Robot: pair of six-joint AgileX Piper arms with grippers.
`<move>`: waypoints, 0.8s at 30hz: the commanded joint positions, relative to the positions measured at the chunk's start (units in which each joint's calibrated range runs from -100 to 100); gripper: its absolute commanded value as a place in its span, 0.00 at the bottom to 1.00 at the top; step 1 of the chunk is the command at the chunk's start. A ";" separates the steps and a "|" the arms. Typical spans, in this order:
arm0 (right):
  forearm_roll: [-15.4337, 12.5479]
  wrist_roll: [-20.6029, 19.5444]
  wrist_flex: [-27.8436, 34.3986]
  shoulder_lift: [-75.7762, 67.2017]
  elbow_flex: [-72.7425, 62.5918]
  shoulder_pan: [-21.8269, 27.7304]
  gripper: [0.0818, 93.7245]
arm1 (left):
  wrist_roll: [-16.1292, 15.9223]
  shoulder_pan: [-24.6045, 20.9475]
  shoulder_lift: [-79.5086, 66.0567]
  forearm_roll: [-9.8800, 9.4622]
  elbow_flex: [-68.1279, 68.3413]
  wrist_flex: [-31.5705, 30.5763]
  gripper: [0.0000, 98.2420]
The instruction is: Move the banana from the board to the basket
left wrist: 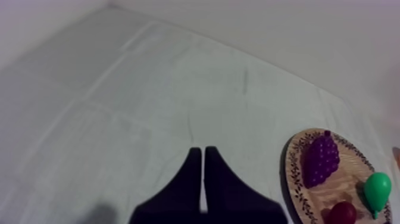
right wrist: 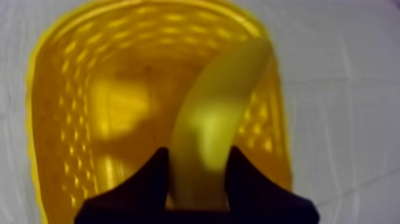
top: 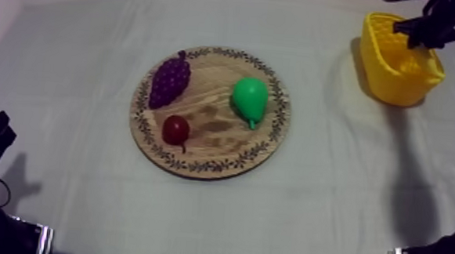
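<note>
Over basket (right wrist: pixel 59 119): my right pincer (right wrist: pixel 197 159) releases banana (right wrist: pixel 220 101)
Done: lift, carry
Remaining: finish letting go
Left pincer (left wrist: pixel 203 156): pressed together

No writing, label, brand, number or sign can be read anywhere; the dark marks round the rim of the wooden board (top: pixel 214 96) are ornament, not letters, and the yellow basket (top: pixel 391 84) shows plain lattice
</note>
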 commanded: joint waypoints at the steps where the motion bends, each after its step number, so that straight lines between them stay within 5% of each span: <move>1: -0.59 0.98 -1.77 2.34 -0.43 -0.51 0.53 | 0.02 -0.01 -0.05 -0.03 -0.01 -0.01 0.00; 5: -0.58 0.34 -2.82 4.08 -1.61 -1.38 0.70 | 0.00 -0.01 -0.05 -0.03 -0.01 -0.01 0.00; 9: -0.76 -0.25 -3.54 2.13 -1.45 -1.35 0.70 | 0.00 -0.01 -0.05 -0.03 -0.01 -0.01 0.00; 15: -1.49 -1.15 -5.19 -7.75 3.44 -0.04 0.54 | 0.02 -0.01 -0.05 -0.03 -0.01 -0.01 0.00; 20: -1.20 -2.83 -10.35 -21.29 15.13 1.81 0.24 | 0.02 -0.01 -0.05 -0.03 -0.01 -0.01 0.00; 24: -0.47 -4.28 -14.38 -34.19 27.62 2.34 0.11 | 0.02 -0.01 -0.05 -0.03 -0.01 -0.01 0.00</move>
